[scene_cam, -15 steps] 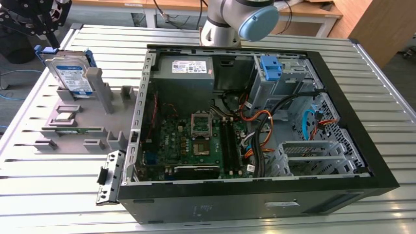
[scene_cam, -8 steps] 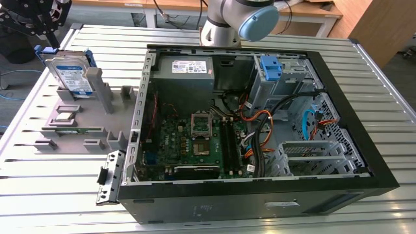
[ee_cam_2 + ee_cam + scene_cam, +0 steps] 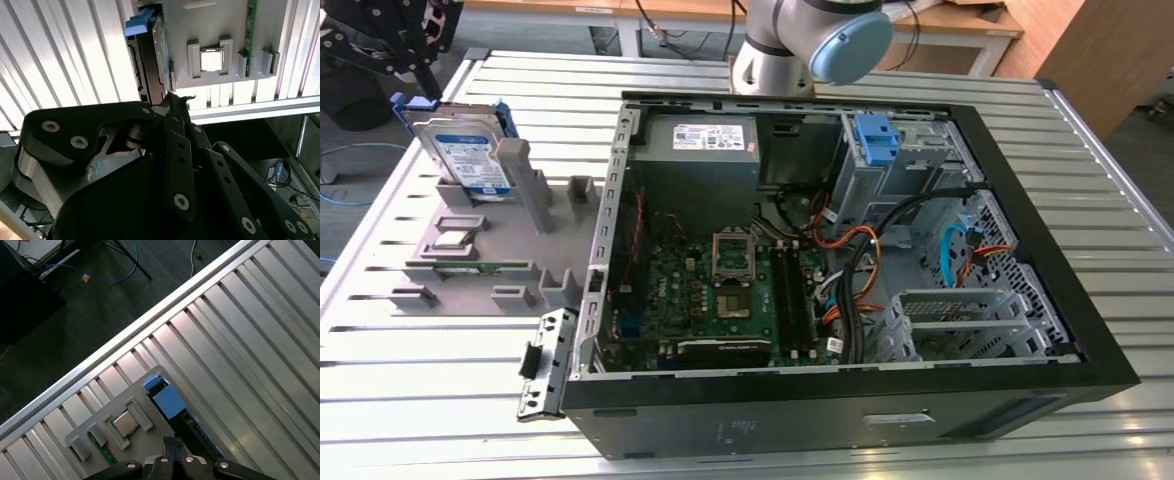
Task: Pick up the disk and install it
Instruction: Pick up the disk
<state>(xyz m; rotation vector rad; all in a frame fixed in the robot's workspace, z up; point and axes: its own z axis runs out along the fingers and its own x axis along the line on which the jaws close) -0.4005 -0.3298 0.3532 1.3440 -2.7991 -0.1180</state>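
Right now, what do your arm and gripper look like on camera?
The arm is silver-grey tubing with a rounded light-blue joint cap. The gripper is matte black, built of angular linked bars studded with round silver pins.

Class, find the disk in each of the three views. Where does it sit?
Exterior view: the disk stands upright in the grey holder, at the exterior view's left.
Second wrist view: disk edge-on at the holder's edge.
First wrist view: disk edge-on, blue rail showing.
Shared landmark: the holder's square silver chip.
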